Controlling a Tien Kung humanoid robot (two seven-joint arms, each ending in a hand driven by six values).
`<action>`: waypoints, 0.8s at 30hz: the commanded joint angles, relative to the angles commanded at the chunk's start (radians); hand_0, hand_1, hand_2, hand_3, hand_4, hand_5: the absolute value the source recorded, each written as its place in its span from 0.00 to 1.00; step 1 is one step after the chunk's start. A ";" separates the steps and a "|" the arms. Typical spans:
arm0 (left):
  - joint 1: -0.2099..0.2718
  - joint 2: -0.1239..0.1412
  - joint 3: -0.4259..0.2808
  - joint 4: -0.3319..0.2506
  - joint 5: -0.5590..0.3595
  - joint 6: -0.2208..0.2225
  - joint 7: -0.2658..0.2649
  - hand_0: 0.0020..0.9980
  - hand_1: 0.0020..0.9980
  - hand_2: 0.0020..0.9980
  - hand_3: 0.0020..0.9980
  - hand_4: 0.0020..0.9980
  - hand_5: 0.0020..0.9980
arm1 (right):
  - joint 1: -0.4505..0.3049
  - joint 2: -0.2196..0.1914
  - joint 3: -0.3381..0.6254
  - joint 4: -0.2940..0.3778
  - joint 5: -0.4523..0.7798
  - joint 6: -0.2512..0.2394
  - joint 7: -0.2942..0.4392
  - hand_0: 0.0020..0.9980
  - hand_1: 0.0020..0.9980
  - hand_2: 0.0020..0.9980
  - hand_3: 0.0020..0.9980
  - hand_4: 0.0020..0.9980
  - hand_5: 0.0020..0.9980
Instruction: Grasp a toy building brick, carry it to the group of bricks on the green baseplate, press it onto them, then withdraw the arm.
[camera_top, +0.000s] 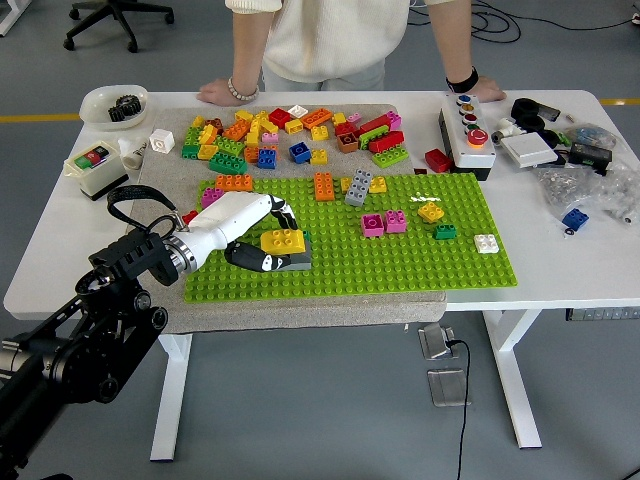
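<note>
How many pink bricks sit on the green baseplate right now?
3: two side by side mid-plate, pink brick and its neighbour, and one at the far-left corner beside the left hand. The hand may hide others.

Left hand (262, 238) over near-left part of green baseplate (400, 262), fingers curled around yellow brick (283, 240) seated on grey brick (296, 261). Loose brick pile (290, 135) beyond hand, on far side. Person's hands (215, 92) flat on far table edge.

Robot lab, button box (469, 135), office chair (108, 18)
</note>
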 joint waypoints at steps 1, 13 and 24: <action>0.000 0.000 0.000 0.000 0.000 0.000 0.000 0.73 0.70 0.58 0.57 0.88 0.21 | 0.000 0.000 0.000 0.000 0.000 0.000 0.000 0.74 0.63 0.68 0.61 0.82 0.52; -0.005 0.002 0.000 0.011 0.000 0.017 -0.016 0.73 0.70 0.59 0.60 0.89 0.22 | -0.001 0.001 -0.001 0.000 -0.001 0.002 0.001 0.74 0.63 0.68 0.61 0.82 0.52; -0.011 0.014 0.008 0.017 0.000 0.027 -0.032 0.73 0.70 0.59 0.60 0.89 0.22 | -0.001 0.001 -0.002 0.000 0.000 0.002 0.001 0.74 0.63 0.68 0.61 0.82 0.52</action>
